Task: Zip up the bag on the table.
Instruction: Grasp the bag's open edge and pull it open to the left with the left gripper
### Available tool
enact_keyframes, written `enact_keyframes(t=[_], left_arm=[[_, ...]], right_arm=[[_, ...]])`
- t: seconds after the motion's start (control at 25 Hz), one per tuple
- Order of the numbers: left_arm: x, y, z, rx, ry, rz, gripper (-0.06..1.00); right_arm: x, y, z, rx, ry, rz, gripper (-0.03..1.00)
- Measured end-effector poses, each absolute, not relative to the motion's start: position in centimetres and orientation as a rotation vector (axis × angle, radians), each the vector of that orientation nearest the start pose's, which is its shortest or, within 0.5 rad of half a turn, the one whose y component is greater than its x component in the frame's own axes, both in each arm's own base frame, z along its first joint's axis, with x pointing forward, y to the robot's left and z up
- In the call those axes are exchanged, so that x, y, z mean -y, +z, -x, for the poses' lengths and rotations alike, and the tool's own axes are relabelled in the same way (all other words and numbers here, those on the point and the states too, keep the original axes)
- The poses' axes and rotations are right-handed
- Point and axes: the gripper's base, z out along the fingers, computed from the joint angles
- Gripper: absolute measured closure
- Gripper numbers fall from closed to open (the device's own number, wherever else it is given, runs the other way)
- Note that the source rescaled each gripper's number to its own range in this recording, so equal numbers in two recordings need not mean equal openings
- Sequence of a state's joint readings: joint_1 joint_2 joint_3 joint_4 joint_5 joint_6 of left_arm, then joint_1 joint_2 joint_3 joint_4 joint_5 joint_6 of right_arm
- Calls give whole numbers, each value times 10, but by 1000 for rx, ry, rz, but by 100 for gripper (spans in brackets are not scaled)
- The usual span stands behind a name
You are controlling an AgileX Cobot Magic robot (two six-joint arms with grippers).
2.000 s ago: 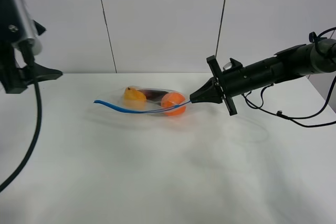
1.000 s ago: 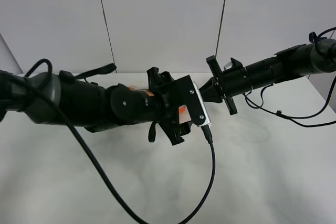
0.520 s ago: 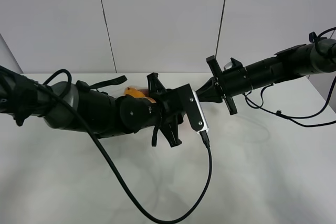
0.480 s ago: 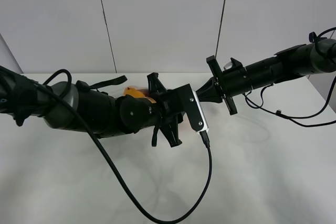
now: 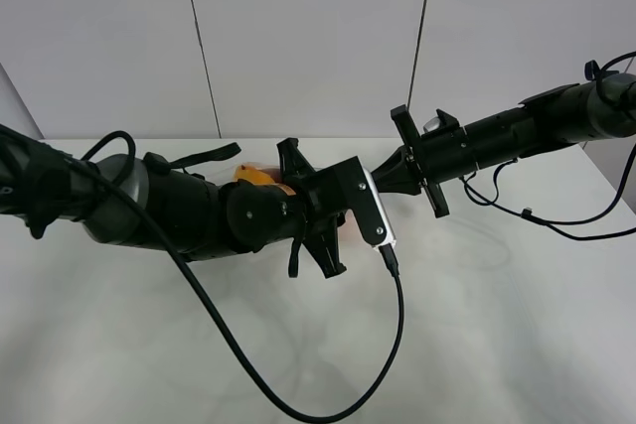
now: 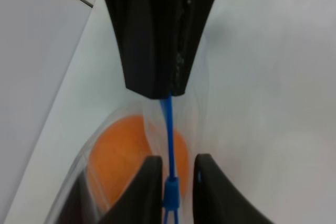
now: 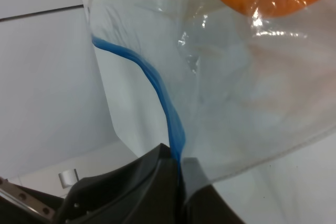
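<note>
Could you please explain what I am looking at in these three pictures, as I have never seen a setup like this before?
This is a robot with two black arms, each ending in a two-fingered gripper. The wide picture comes from a camera mounted high, looking down at a white table. The other two come from small cameras on the arms' wrists, looking along the fingers. On the table lies a clear plastic bag with an orange fruit inside and a blue zip strip along its edge. The right gripper is shut on the end of that strip, holding the bag. The left gripper reaches across the middle; its fingers stand either side of the strip with a gap showing, so it is open.
</note>
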State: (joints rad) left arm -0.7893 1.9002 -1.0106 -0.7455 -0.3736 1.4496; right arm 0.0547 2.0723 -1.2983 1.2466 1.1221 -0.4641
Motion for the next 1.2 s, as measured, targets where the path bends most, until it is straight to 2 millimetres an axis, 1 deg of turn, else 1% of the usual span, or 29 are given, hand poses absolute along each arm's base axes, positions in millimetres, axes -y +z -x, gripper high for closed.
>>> enact_keyframes(t=[0.08, 0.12, 0.24, 0.52, 0.64, 0.76, 0.96, 1.2], left_arm=[[264, 169, -294, -1606, 229, -1326, 80], [264, 169, -294, -1607, 228, -1325, 82], [264, 169, -294, -1608, 228, -1324, 94], [264, 169, -294, -1606, 230, -1321, 94], [260, 169, -297, -1605, 248, -1324, 94], [247, 163, -302, -1615, 294, -1344, 94], [216, 154, -315, -1655, 397, -1336, 94], [180, 152, -332, -1699, 518, -1254, 94]], right_arm=[[-99, 165, -387, -2691, 1570, -302, 97], [-99, 165, -387, -2691, 1570, -302, 97], [-99, 165, -387, -2691, 1570, -302, 97], [-99, 165, -387, -2691, 1570, -302, 97], [-99, 165, -387, -2691, 1569, -303, 97], [-99, 165, -387, -2689, 1566, -306, 97], [-99, 165, -388, -2681, 1564, -318, 97], [-99, 165, -388, -2676, 1564, -323, 97]])
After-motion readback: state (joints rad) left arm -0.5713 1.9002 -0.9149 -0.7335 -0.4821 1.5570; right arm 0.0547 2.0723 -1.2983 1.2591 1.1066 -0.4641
